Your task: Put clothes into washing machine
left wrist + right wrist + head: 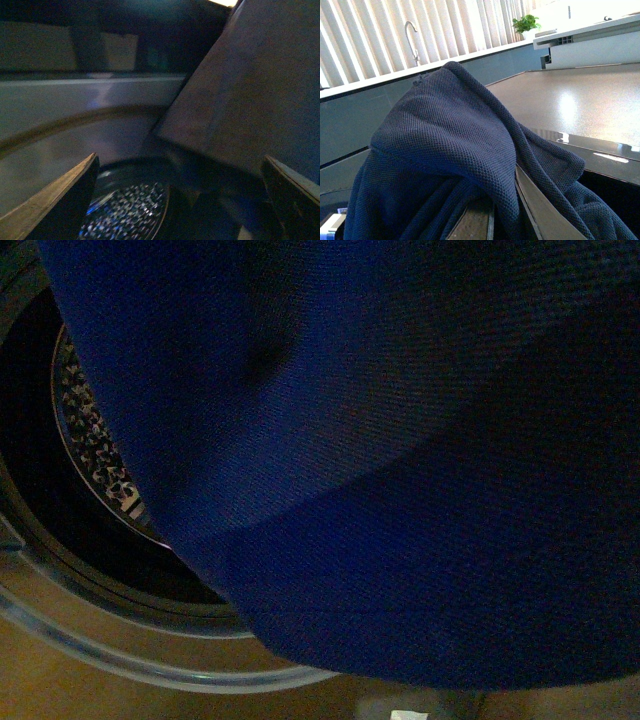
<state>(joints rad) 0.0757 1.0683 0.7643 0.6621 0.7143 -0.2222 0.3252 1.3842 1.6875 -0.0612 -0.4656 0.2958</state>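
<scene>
The clothes (400, 470), a dark navy knit garment, hang close before the front camera and fill most of that view. Behind them at the left shows the washing machine's round port (60, 570) with its perforated steel drum (90, 440). My right gripper (502, 220) is shut on the clothes (445, 150), which drape over both fingers. My left gripper (180, 200) is open and empty, its fingers (60, 200) wide apart, with the drum (127, 212) and dark port rim between them. Neither arm shows in the front view.
In the right wrist view a grey counter top (580, 100), a tap (411, 37), vertical blinds (365, 35) and a potted plant (526, 22) lie beyond. The machine's curved port rim and drum show at the left of the left wrist view.
</scene>
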